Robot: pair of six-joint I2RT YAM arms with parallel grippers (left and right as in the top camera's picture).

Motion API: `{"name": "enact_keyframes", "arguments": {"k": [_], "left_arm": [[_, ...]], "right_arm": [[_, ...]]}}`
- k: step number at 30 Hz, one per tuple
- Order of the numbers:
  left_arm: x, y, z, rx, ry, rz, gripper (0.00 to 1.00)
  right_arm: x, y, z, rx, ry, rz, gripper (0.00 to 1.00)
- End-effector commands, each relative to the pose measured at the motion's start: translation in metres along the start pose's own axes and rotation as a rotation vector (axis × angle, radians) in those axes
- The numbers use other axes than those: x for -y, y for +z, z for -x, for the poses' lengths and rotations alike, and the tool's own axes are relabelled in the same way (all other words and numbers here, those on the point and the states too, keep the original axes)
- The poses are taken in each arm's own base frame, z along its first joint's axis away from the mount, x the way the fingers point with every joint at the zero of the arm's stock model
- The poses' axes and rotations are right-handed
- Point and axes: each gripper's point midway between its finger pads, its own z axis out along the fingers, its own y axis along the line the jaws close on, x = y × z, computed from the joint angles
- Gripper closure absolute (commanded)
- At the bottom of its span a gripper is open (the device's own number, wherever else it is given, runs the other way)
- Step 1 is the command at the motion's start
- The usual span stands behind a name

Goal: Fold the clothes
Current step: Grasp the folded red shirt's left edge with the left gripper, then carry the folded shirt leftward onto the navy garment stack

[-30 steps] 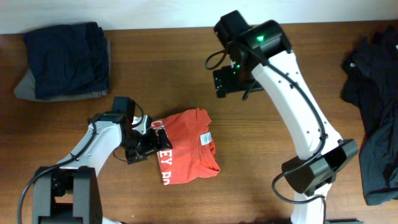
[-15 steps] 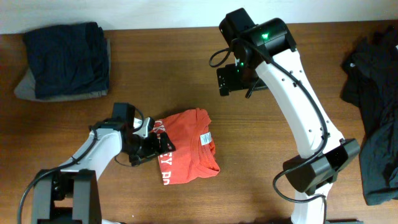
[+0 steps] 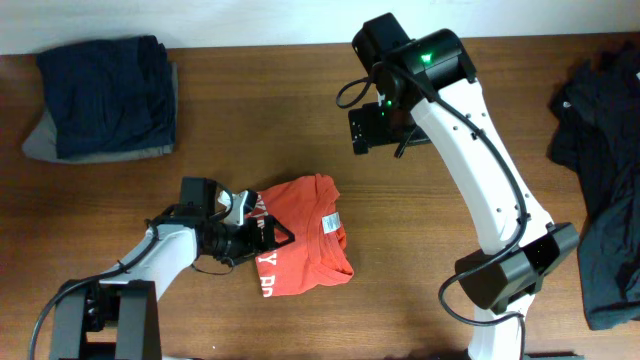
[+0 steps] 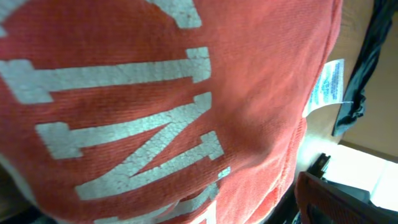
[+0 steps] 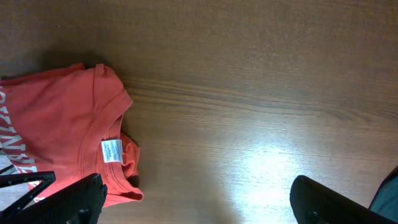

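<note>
Orange-red T-shirt (image 3: 305,248) lies folded on brown wood-grain table (image 3: 260,110).

An orange-red T-shirt (image 5: 56,118) lies folded at the left on a brown wood-grain tabletop (image 5: 261,74), its neckline facing right with a small white label (image 5: 112,150) inside the collar. White lettering (image 5: 15,155) shows at the shirt's far left edge. The right end effector (image 5: 199,205) hangs above, its two dark fingers (image 5: 74,199) spread wide in the bottom corners, gripping nothing.
</note>
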Motion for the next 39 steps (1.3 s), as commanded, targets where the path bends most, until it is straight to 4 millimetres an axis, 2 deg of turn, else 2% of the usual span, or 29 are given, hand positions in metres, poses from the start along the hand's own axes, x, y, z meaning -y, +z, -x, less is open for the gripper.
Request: {"name": "enact_keyframes", "arguments": {"k": [1,10,17,21,23,25,26,29,32,36,39], "left_arm": [[-0.031,0.013,-0.025,-0.063,-0.053,0.093,0.01],[-0.028,0.014,-0.010,-0.009,-0.009,0.082,0.02],[-0.028,0.013,0.006,0.051,0.036,0.089,0.37],[-0.034,0.012,0.019,0.104,0.067,0.135,0.52],[-0.036,0.010,0.027,0.132,0.098,0.151,0.55],[-0.033,0.010,0.034,0.159,0.122,0.143,0.67],[-0.031,0.009,0.039,0.178,0.136,0.139,0.74],[-0.023,0.005,0.058,0.245,0.177,0.123,0.82],[-0.013,-0.002,0.080,0.316,0.230,0.114,0.84],[-0.002,-0.017,0.111,0.404,0.277,0.142,0.96],[0.005,-0.033,0.138,0.482,0.301,0.193,1.00]], "right_arm": [[0.003,-0.003,0.000,0.006,-0.003,-0.007,0.01],[0.001,-0.003,-0.001,0.001,-0.004,0.007,0.01],[0.001,-0.003,-0.001,0.001,-0.003,0.007,0.01],[0.001,-0.003,-0.001,0.001,-0.004,0.007,0.01],[0.001,-0.003,-0.001,0.001,-0.004,0.007,0.01],[0.001,-0.003,-0.001,0.001,-0.004,0.007,0.01],[0.001,-0.003,-0.001,0.001,-0.004,0.007,0.01],[0.001,-0.002,-0.001,0.000,-0.004,0.007,0.01],[0.001,-0.002,-0.001,0.000,-0.011,0.007,0.01],[0.001,-0.002,-0.001,0.000,-0.017,0.006,0.01],[0.001,-0.002,-0.001,0.000,-0.026,0.006,0.01]]}}
